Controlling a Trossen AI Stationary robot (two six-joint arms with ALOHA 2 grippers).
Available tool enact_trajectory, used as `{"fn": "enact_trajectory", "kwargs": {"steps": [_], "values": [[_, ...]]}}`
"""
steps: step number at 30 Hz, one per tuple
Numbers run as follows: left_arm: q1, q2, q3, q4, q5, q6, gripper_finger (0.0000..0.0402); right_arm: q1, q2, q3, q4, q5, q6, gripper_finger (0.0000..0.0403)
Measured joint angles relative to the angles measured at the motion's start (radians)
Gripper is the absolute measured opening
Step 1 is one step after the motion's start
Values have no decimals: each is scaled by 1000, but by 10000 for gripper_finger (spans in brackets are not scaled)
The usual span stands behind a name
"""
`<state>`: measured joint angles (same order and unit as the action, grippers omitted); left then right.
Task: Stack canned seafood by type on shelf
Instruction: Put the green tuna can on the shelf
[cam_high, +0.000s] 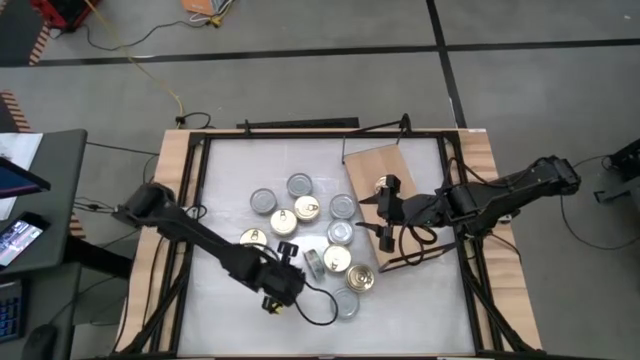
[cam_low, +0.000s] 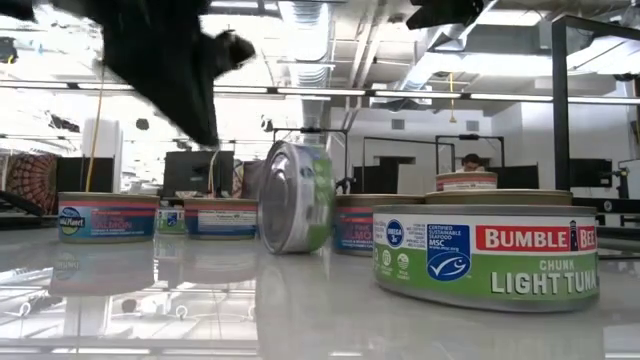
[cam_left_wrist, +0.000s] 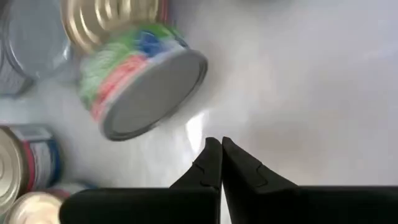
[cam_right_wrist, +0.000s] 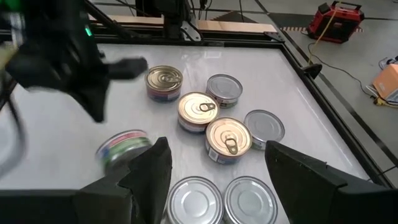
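Several tins (cam_high: 308, 208) stand upright in a cluster mid-table, some with gold lids, some with silver ones. One green-and-red tin (cam_left_wrist: 146, 81) stands on its edge (cam_high: 314, 262), its grey bottom toward my left gripper (cam_left_wrist: 221, 149). That gripper is shut and empty, raised just beside this tin (cam_low: 207, 135). The shelf (cam_high: 372, 162) lies at the far right with one tin (cam_high: 383, 184) on it. My right gripper (cam_right_wrist: 217, 180) hangs open above the shelf's left edge, holding nothing.
A Bumble Bee tuna tin (cam_low: 487, 255) stands close to the low camera. A black cable (cam_high: 318, 305) loops from my left gripper above the table. The table's pale wooden rim (cam_high: 170, 170) and dark frame bars border the white top.
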<state>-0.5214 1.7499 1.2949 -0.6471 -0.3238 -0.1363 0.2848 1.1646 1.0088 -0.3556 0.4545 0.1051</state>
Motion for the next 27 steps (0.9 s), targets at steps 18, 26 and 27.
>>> {"fn": "enact_trajectory", "kwargs": {"steps": [18, 26, 27], "values": [[141, -46, 21, 263, 252, 251, 311, 6, -2, 0, -39, -1, 33, 283], [210, 21, 19, 334, 427, 415, 312, 62, -5, 0, -74, -3, 103, 283], [212, 26, 20, 344, 431, 442, 312, 71, -6, 0, -85, -4, 114, 283]]}}
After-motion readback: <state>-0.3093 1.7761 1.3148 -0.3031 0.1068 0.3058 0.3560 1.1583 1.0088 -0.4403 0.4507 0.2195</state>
